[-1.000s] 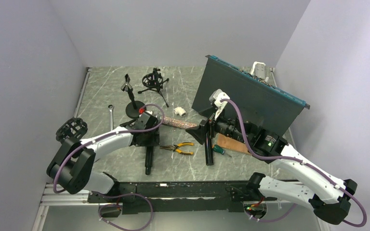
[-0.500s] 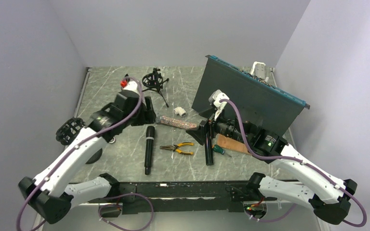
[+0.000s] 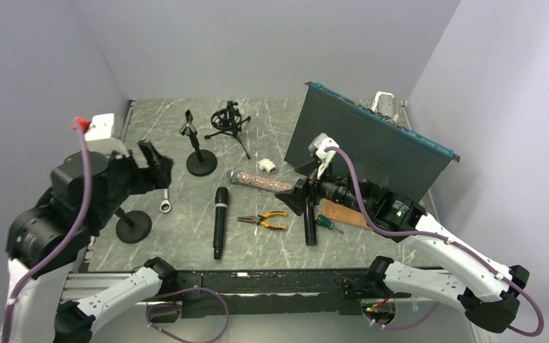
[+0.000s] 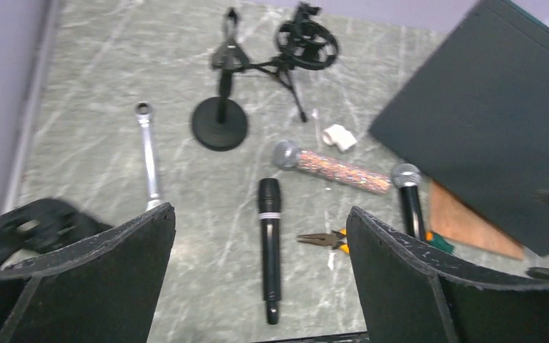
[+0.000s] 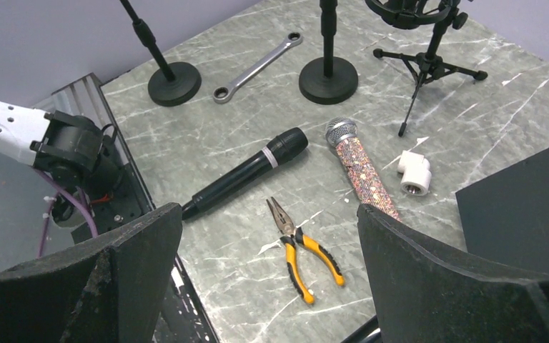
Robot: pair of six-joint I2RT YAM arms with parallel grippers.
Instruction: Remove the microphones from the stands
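Observation:
The black microphone (image 3: 219, 221) lies flat on the marble table, apart from both grippers; it also shows as the microphone (image 4: 269, 246) and the microphone (image 5: 246, 174). The round-base stand (image 3: 199, 153) stands upright behind it, and its clip (image 4: 229, 53) holds nothing. My left gripper (image 3: 155, 163) is raised high at the left, open and empty, its jaws (image 4: 261, 214) framing the microphone far below. Over the table's right half my right gripper (image 3: 306, 194) hangs open and empty, above the pliers (image 5: 304, 250).
A glitter microphone (image 3: 261, 181) and another black microphone (image 3: 309, 225) lie near the pliers (image 3: 264, 220). A wrench (image 3: 164, 182), a tripod shock mount (image 3: 230, 120), a second round-base stand (image 3: 133, 226), a white fitting (image 3: 267, 165) and a large dark panel (image 3: 372, 153) are around.
My left gripper let go of the black microphone, opened wide, and rose back to the left. The microphone stays lying on the table. The right arm has not moved.

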